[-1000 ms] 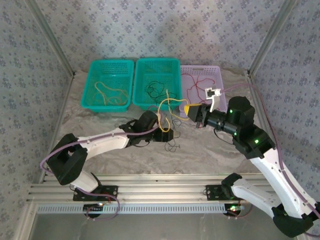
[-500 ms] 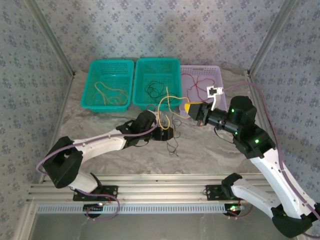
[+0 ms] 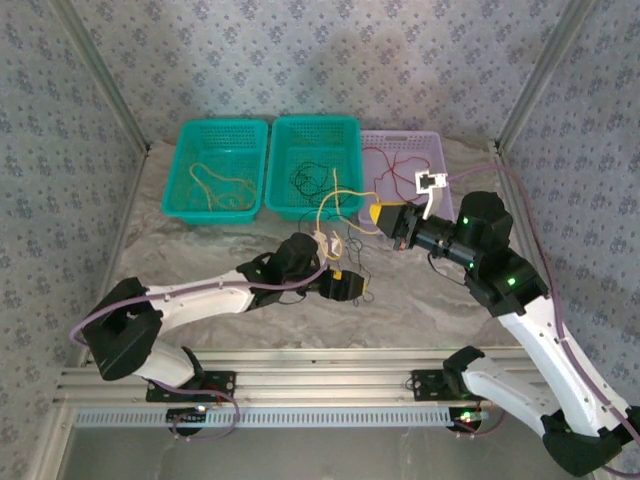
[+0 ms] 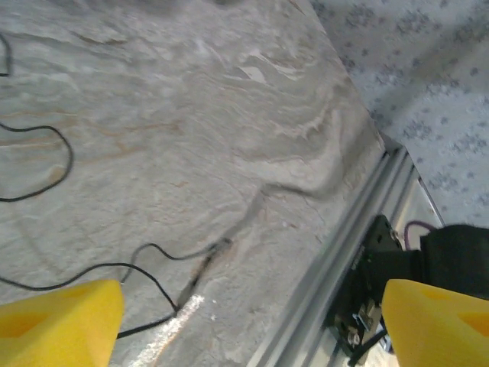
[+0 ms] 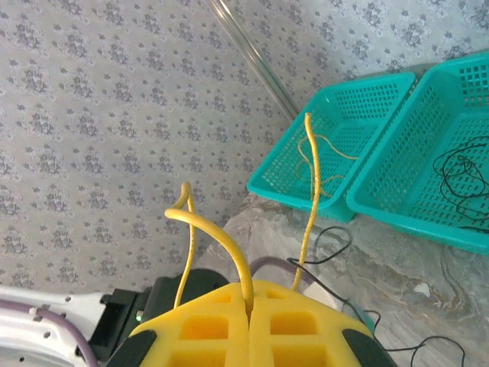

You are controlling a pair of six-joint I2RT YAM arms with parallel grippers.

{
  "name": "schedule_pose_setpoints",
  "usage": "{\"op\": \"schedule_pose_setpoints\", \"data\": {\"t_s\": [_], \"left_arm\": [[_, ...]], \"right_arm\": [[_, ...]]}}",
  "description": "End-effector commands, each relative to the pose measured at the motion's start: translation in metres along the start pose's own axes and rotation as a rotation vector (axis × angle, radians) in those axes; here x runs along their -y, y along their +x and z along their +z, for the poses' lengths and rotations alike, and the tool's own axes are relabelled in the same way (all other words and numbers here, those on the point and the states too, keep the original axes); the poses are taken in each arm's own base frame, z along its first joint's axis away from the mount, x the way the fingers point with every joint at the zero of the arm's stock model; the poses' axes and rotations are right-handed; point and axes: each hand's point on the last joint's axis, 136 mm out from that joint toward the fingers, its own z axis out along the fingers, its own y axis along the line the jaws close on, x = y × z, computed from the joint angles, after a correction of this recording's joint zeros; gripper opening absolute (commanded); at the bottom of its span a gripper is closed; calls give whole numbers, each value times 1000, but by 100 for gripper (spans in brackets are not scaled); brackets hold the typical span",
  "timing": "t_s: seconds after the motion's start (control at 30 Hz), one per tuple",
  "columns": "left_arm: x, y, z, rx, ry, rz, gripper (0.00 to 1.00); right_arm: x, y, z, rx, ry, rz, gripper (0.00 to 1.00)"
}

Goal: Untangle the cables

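My right gripper (image 3: 378,215) hangs above the table's far middle, shut on a yellow cable (image 3: 340,198) that arches left and droops in a loop. In the right wrist view the yellow pads (image 5: 206,329) pinch that yellow cable (image 5: 221,238) between them. My left gripper (image 3: 349,287) is low over the table nearer the front, jaws wide open and holding nothing. In the left wrist view the left gripper (image 4: 244,329) has a yellow fingertip (image 4: 61,321) at each lower corner, with a thin black cable (image 4: 175,257) lying loose on the marbled table (image 4: 229,115) between them.
Three baskets line the back: a teal basket (image 3: 190,200) with yellow cables, a teal basket (image 3: 345,135) with black cables, a lavender basket (image 3: 430,150) with red cables. The aluminium front rail (image 4: 336,252) lies close by the left gripper. Patterned walls close in both sides.
My left gripper opened wider and moved right and toward the front edge, away from the yellow loop. The right gripper has kept its grip and place.
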Motion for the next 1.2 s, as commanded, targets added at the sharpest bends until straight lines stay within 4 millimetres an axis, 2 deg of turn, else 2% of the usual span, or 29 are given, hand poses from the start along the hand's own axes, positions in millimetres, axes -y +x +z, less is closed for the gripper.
{"op": "schedule_pose_setpoints", "data": {"t_s": [0.0, 0.17, 0.33, 0.47, 0.6, 0.7, 0.77, 0.9, 1.0, 1.13, 1.17], "left_arm": [[21, 1, 7, -5, 86, 53, 84], [15, 10, 16, -42, 43, 61, 82], [-1, 18, 18, -68, -62, 74, 90], [-31, 18, 16, -82, -256, 91, 92], [-64, 13, 8, -80, -469, 124, 89], [-74, 6, 6, -60, -537, 135, 86], [-74, 3, 8, -49, -538, 136, 83], [-72, -3, 9, -15, -533, 127, 67], [-69, -10, 7, 26, -527, 122, 59], [-62, -20, 2, 81, -503, 120, 42], [-60, -22, 1, 91, -498, 119, 35]], "right_arm": [[-4, -10, 0, 41, -25, 13, 0], [-8, -19, -4, 68, -34, 11, 0], [-9, -22, -6, 76, -28, 6, 0], [-12, -23, -6, 80, -44, 14, 0], [-17, -25, -8, 84, -59, 14, 0], [-20, -25, -9, 81, -73, 11, 0], [-22, -25, -9, 79, -83, 31, 0], [-25, -25, -12, 81, -92, 33, 0], [-28, -24, -12, 77, -111, 34, 0], [-30, -21, -11, 69, -124, 37, 0], [-30, -20, -11, 65, -125, 39, 0]]}}
